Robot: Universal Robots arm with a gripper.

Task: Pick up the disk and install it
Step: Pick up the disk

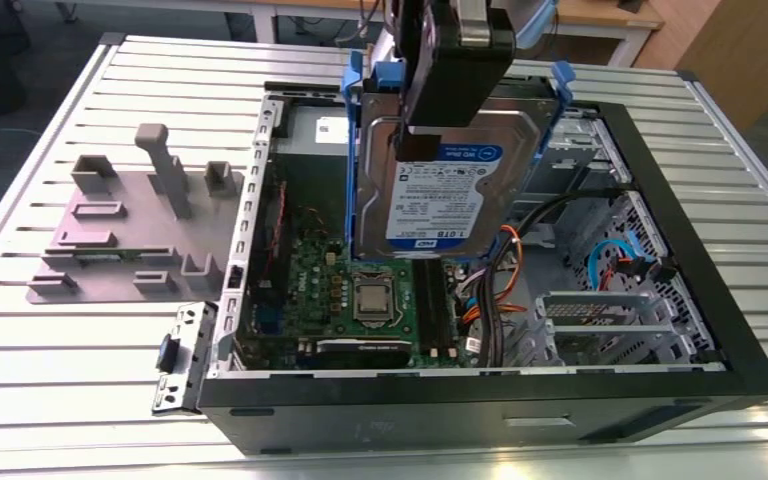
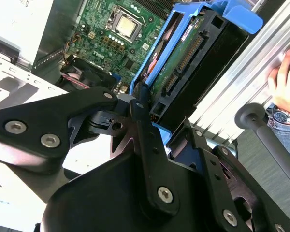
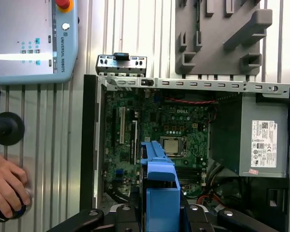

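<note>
The disk (image 1: 444, 195), a silver drive with a white-and-blue label in a blue bracket (image 1: 353, 140), hangs upright on edge above the open computer case (image 1: 491, 385). My gripper (image 1: 454, 105) is shut on its upper end from above. The disk's lower edge hovers over the motherboard (image 1: 357, 290), apart from it. In the second wrist view the disk's connector edge (image 2: 183, 60) shows between the black fingers (image 2: 141, 113). From the first wrist view I look down the blue bracket (image 3: 159, 191) at the motherboard (image 3: 169, 128) below.
A grey plastic stand (image 1: 131, 220) with upright posts sits on the slatted table at the exterior view's left of the case. Orange and black cables (image 1: 511, 270) and a metal drive cage (image 1: 611, 320) lie inside the case. A person's hand (image 3: 5, 188) rests beside a teach pendant (image 3: 34, 38).
</note>
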